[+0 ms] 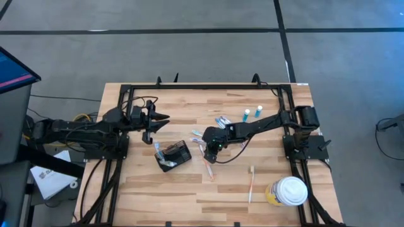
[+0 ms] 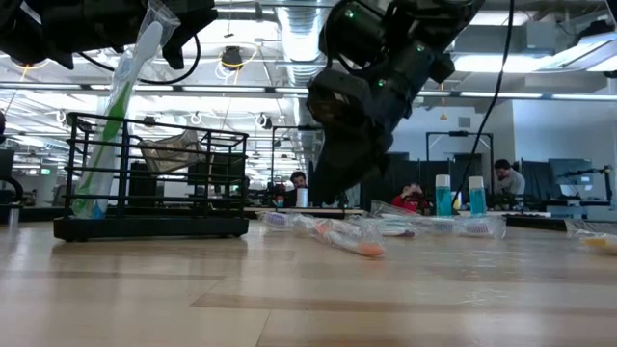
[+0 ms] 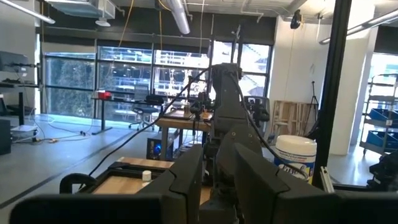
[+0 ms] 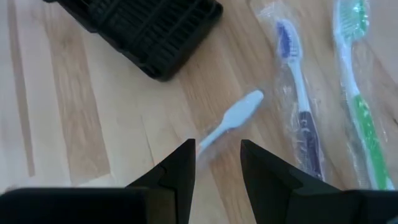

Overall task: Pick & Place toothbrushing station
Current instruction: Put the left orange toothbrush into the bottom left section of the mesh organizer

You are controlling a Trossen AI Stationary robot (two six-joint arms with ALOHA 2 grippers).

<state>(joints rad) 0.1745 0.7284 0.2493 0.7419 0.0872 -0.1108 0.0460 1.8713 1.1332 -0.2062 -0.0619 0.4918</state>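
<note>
High view shows the left gripper [image 1: 163,118] raised, gap narrow and empty, the toothbrushing station [image 1: 174,154] mid-table, then the right gripper [image 1: 209,155] low, while only its wrist view reveals parted fingers [image 4: 180,168] straddling a pale toothbrush [image 4: 231,117].

A: Any words or numbers you can make out anywhere?
B: None. The white tub [image 3: 295,157] beyond the left arm's jaws has dark print on its label, too blurred to read
A: And the toothbrush wrappers [image 4: 298,93]?
B: No legible text either
</note>
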